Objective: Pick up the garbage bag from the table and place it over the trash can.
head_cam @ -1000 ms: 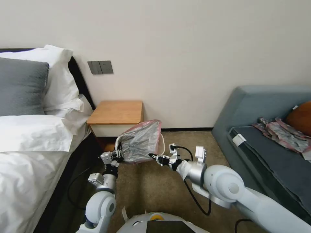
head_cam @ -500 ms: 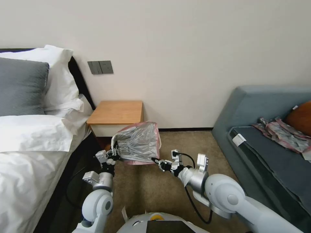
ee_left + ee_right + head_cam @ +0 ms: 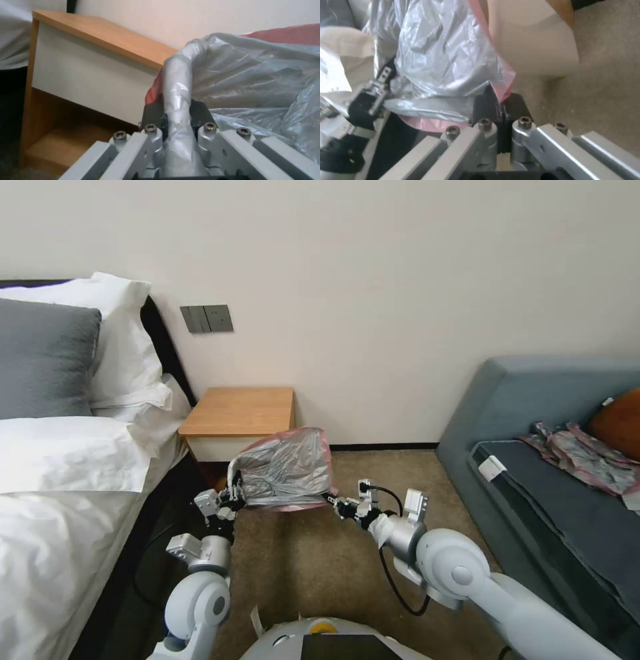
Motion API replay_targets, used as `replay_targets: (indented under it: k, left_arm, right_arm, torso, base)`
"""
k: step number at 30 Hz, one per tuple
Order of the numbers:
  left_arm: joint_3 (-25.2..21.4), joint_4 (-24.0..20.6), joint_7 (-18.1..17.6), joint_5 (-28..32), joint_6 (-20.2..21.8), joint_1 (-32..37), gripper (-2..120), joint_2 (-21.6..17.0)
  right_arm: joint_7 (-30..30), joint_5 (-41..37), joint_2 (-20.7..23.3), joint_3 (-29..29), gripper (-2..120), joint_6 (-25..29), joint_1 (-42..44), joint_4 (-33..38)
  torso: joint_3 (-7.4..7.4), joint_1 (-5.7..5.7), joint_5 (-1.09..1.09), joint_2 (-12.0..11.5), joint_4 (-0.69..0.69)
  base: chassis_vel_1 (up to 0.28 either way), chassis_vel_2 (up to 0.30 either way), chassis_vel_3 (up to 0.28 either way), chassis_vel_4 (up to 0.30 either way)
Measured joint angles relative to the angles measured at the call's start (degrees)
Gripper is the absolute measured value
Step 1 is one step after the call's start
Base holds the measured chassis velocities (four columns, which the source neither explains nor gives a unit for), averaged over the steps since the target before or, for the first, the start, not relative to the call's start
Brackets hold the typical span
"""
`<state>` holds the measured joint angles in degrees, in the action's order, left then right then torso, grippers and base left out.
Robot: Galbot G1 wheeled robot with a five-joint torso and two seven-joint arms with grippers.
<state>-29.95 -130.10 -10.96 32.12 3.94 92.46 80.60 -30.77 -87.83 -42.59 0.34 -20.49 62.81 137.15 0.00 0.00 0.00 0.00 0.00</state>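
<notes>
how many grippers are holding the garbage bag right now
2. The left gripper is clamped on the garbage bag at its edge nearest the bed; the right gripper pinches the pink edge on the opposite side, stretching it between them.

Before me, the garbage bag (image 3: 287, 468) hangs between my grippers, in front of the table (image 3: 240, 412), bed (image 3: 60, 473) left, sofa (image 3: 553, 447) right.

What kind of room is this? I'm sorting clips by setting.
Most likely a bedroom or hotel room: a bed with white pillows at left, a wooden nightstand against the wall, and a grey-blue sofa on carpet at right.
</notes>
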Motion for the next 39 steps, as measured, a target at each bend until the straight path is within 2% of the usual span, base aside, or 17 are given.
replay_targets:
  k: [2, 5, 6, 9, 10, 12, 14, 18, 19, 22, 24, 27, 28, 29, 33, 39]
  left_arm:
    - [0.0, 0.0, 0.0, 0.0, 0.0, 0.0, 7, 0.0]
    - [0.0, 0.0, 0.0, 0.1, 0.0, -0.2, 7, 0.0]
    - [0.0, 0.0, 0.0, 0.1, 0.0, -0.2, 7, 0.0]
    - [-0.1, 0.1, -0.1, 0.2, -0.1, -0.4, 7, 0.3]
    - [-0.1, 0.1, -0.1, 0.2, -0.1, -0.4, 7, 0.3]
    - [-0.3, 0.1, -0.1, 0.2, -0.1, -0.4, 7, 0.6]
    - [-0.3, 0.2, -0.1, 0.2, -0.1, -0.5, 7, 0.7]
    - [-0.4, 0.4, -0.2, 0.2, -0.1, -0.7, 7, 0.8]
    - [-0.4, 0.4, -0.2, 0.2, -0.1, -0.7, 7, 0.8]
    - [-0.9, 0.5, -0.4, 0.2, -0.1, -0.6, 7, 0.8]
    - [-1.0, 0.5, -0.4, 0.2, -0.2, -0.5, 7, 0.8]
    - [-1.1, 0.2, -0.5, 0.1, -0.3, -0.2, 7, 0.6]
    - [-1.1, 0.2, -0.5, 0.1, -0.3, -0.2, 7, 0.6]
    - [-1.1, 0.0, -0.5, 0.1, -0.3, -0.2, 7, 0.5]
    - [-1.0, -0.3, -0.5, 0.1, -0.3, -0.1, 7, 0.1]
    - [-0.5, -0.4, -0.4, 0.0, -0.2, -0.4, 7, -0.2]
  right_arm:
    - [0.3, 0.8, 0.1, -0.1, 0, -0.2, 0.4, 0.0]
    - [0.7, 3.1, 0.5, 0.3, 15, -0.5, 2.5, 0.6]
    - [0.7, 3.1, 0.5, 0.3, 15, -0.5, 2.5, 0.6]
    - [1.9, 6.9, 1.9, 1.7, 28, -0.4, 6.2, 2.1]
    - [1.9, 6.9, 1.9, 1.7, 28, -0.4, 6.2, 2.1]
    - [1.8, 6.9, 2.3, 2.7, 40, -0.3, 6.8, 3.3]
    - [1.8, 7.0, 2.5, 3.3, 43, -0.3, 7.0, 3.9]
    - [1.8, 7.3, 4.1, 5.6, 61, -0.3, 7.3, 6.0]
    - [1.8, 7.3, 4.1, 5.6, 61, -0.3, 7.3, 6.0]
    - [1.8, 7.9, 5.1, 7.5, 77, -0.4, 8.1, 6.1]
    - [1.8, 8.2, 5.2, 8.1, 80, -0.4, 8.1, 6.1]
    - [3.3, 11.8, 5.7, 9.6, 93, -0.1, 6.0, 6.1]
    - [3.3, 11.8, 5.7, 9.6, 93, -0.1, 6.0, 6.1]
    - [4.5, 13.4, 6.0, 10.1, 98, 0.0, 5.1, 6.2]
    - [6.6, 15.8, 6.5, 10.1, 100, 0.2, 2.0, 5.9]
    - [10.2, 17.9, 5.4, 6.4, 100, 0.1, -3.8, 2.7]
  torso:
    - [0.0, 0.0, 0.0, 0.0, 0.0]
    - [0.0, 0.0, 0.0, 0.0, 0.0]
    - [0.0, 0.0, 0.0, 0.0, 0.0]
    - [0.0, 0.0, 0.0, 0.0, -0.03]
    - [0.0, 0.0, 0.0, 0.0, -0.03]
    - [0.0, 0.0, 0.0, 0.0, 0.0]
    - [0.0, 0.0, 0.0, 0.0, 0.01]
    - [0.0, 0.0, 0.0, 0.0, 0.0]
    - [0.0, 0.0, 0.0, 0.0, 0.0]
    - [0.0, 0.0, 0.01, 0.0, -0.01]
    - [0.0, 0.0, 0.01, 0.0, 0.0]
    - [0.0, 0.0, 0.01, 0.0, 0.0]
    - [0.0, 0.0, 0.01, 0.0, 0.0]
    - [0.0, 0.0, 0.0, 0.0, 0.01]
    - [0.0, 0.0, 0.0, 0.0, -0.01]
    - [0.0, 0.0, 0.0, 0.0, 0.0]
  base:
    - [0.0, 0.0, 0.0, 0.0]
    - [0.0, 0.0, 0.0, 0.0]
    - [0.0, 0.0, 0.0, 0.0]
    - [0.0, 0.0, 0.0, 0.0]
    - [0.0, 0.0, 0.0, 0.0]
    - [0.0, 0.0, 0.0, 0.0]
    - [0.0, 0.0, 0.0, 0.0]
    - [0.0, 0.0, 0.0, 0.0]
    - [0.0, 0.0, 0.0, 0.0]
    - [0.0, 0.0, 0.0, 0.0]
    - [0.0, 0.0, 0.0, 0.0]
    - [0.0, 0.0, 0.0, 0.0]
    - [0.0, 0.0, 0.0, 0.0]
    - [0.0, 0.0, 0.0, 0.0]
    - [0.0, 0.0, 0.0, 0.0]
    - [0.0, 0.0, 0.0, 0.0]
